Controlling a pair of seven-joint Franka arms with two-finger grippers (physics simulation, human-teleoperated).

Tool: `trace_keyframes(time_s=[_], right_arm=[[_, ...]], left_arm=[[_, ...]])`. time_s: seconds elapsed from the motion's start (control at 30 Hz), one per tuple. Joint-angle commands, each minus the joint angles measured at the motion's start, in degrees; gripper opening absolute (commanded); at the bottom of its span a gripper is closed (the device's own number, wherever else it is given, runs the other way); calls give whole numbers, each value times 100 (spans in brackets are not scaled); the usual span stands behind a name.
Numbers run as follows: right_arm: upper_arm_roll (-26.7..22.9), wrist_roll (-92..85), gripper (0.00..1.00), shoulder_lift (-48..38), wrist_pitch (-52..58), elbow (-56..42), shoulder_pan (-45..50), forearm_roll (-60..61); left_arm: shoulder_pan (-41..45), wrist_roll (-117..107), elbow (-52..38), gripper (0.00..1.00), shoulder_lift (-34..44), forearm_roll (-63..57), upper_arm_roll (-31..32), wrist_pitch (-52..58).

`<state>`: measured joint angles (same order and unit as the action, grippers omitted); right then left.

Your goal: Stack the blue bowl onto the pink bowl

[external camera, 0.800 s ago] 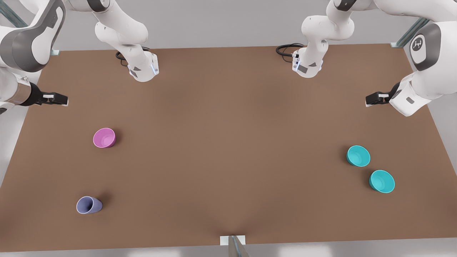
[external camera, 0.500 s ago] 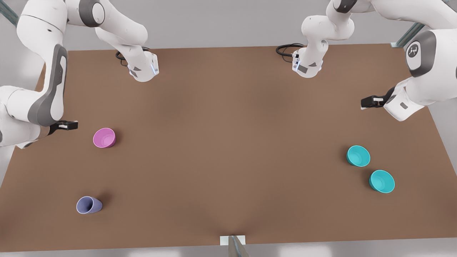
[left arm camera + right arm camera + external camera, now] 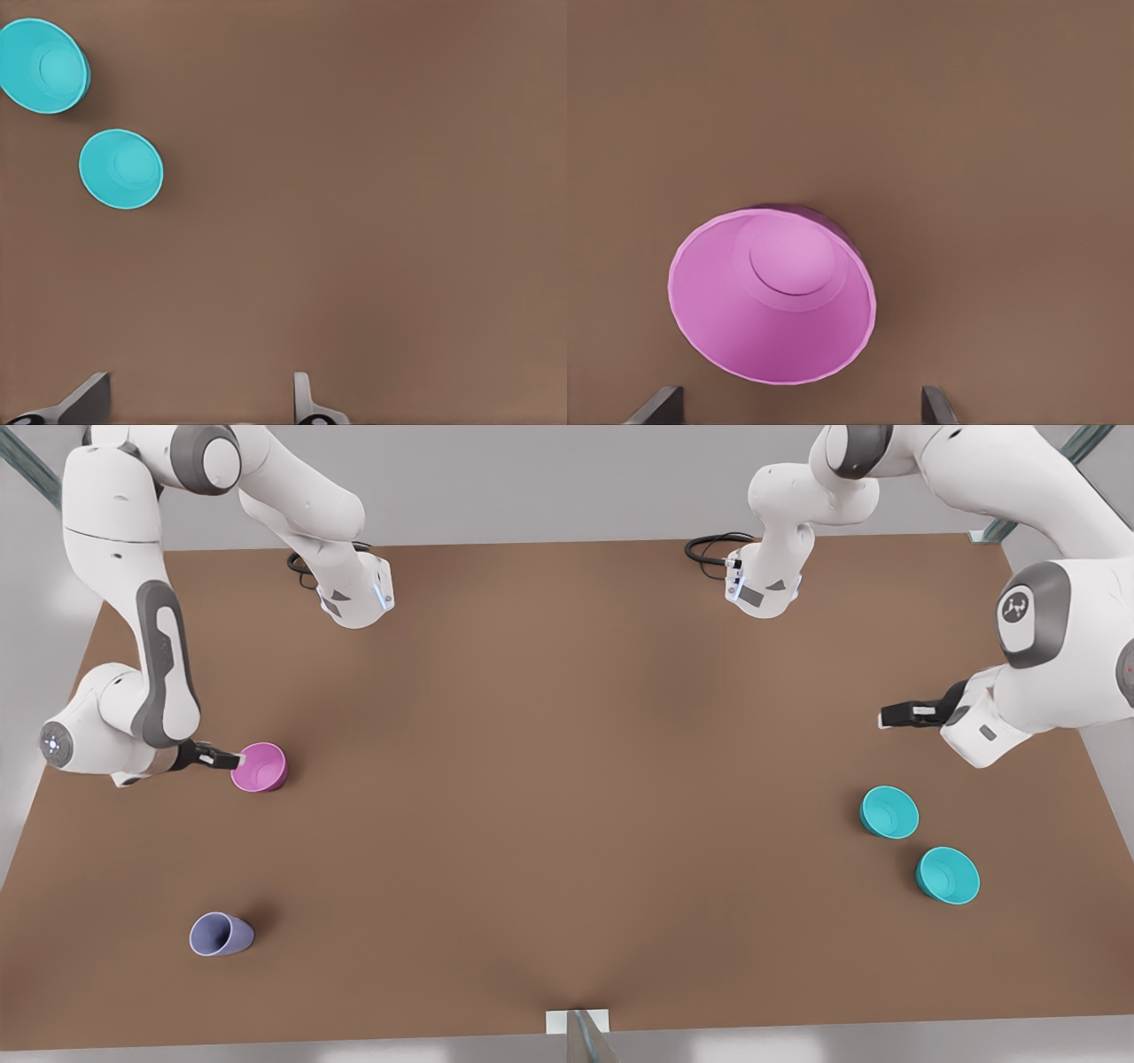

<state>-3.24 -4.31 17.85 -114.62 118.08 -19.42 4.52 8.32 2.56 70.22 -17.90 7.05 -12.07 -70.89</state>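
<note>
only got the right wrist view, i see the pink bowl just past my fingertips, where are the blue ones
Observer: One blue bowl and a second blue bowl sit close together at the front view's right, far across the table from the pink bowl.
Operator: left gripper on one yet
Observer: No. The left gripper hovers open above bare table, short of the blue bowl, holding nothing.
Operator: anything else near pink
Observer: A lavender cup sits apart from it, nearer the front camera. Your right gripper is at the pink rim.
</note>
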Motion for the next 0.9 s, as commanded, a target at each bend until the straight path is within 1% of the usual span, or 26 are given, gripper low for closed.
trace_keyframes(time_s=[0.0,0.1,0.33,0.57,0.6,0.63,0.67,0.73,0.87], right_arm=[[-1,317,100,52,-790,92,-35,154],[-1,281,100,175,-1124,294,-79,154],[-1,281,100,535,-1220,338,-105,154],[17,149,100,782,-1273,320,-185,163],[17,62,73,773,-1256,320,-185,163],[17,9,48,773,-1256,320,-176,163],[17,-105,33,764,-1247,312,-167,163],[26,-281,21,738,-1194,294,-150,163],[34,-545,21,650,-957,259,-132,163]], left_arm=[[3,-45,0,100,6,-55,3,22],[12,-63,114,100,50,-55,12,145],[64,-80,123,100,-12,-64,11,154],[73,-80,114,100,138,-55,12,550],[73,-80,106,100,190,-55,20,620],[73,-80,106,100,208,-55,12,620],[64,-80,114,100,164,-64,12,620],[64,-80,114,100,182,-143,3,559],[64,16,114,100,217,-143,3,611]])
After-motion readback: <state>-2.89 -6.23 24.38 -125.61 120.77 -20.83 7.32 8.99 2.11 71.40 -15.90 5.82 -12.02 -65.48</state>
